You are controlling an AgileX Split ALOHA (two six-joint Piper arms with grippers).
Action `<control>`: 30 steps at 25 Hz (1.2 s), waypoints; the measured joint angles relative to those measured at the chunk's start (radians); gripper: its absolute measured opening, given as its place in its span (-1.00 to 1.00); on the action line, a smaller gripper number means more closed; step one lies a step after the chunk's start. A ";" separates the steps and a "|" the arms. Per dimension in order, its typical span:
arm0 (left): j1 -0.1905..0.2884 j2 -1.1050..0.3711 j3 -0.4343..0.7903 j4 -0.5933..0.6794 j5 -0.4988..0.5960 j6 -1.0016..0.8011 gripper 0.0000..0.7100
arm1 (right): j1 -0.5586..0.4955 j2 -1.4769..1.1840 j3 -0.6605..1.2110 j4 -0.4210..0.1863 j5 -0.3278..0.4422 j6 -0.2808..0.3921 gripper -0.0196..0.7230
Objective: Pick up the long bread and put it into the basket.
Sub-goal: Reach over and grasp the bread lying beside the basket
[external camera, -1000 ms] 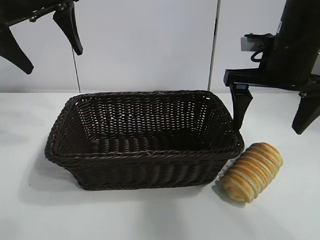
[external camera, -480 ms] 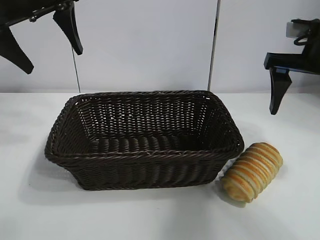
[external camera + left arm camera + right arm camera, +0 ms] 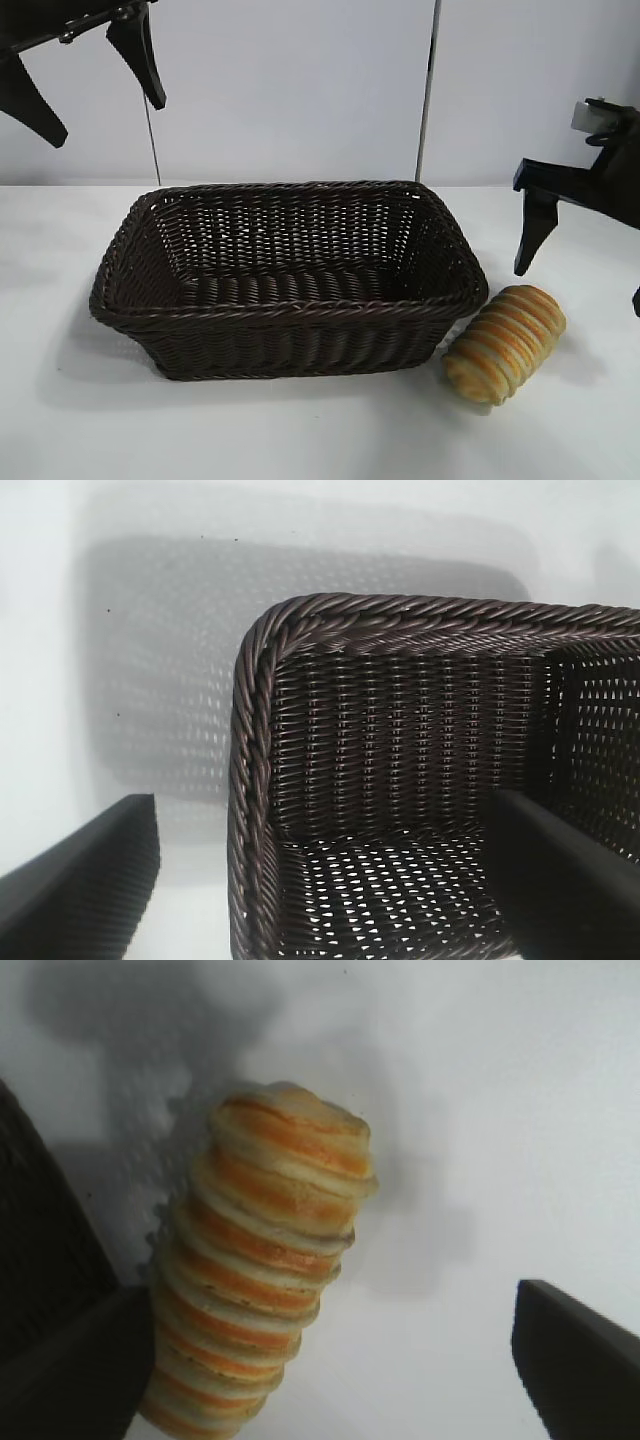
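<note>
Ridged golden-brown long bread on white table, just beside dark woven wicker basket, probably touching | right gripper spread above bread | left gripper spread above basket's far corner

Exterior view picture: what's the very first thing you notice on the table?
The big dark woven basket grabs the eye first, sitting in the middle of the white table with nothing in it. Right beside its right end lies the stripy golden long bread. The right gripper hangs just above the bread with fingers spread, while the left gripper waits high at the upper left, also open.
</note>
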 joint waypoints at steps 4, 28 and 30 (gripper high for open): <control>0.000 0.000 0.000 0.000 0.000 0.000 0.79 | 0.000 0.000 0.031 0.022 -0.069 0.003 0.89; 0.000 0.000 0.000 0.000 0.000 0.000 0.79 | 0.000 0.078 0.038 0.035 -0.130 0.030 -0.82; 0.000 0.000 0.000 0.000 0.000 0.001 0.79 | 0.000 0.078 0.038 0.034 -0.129 0.030 -0.83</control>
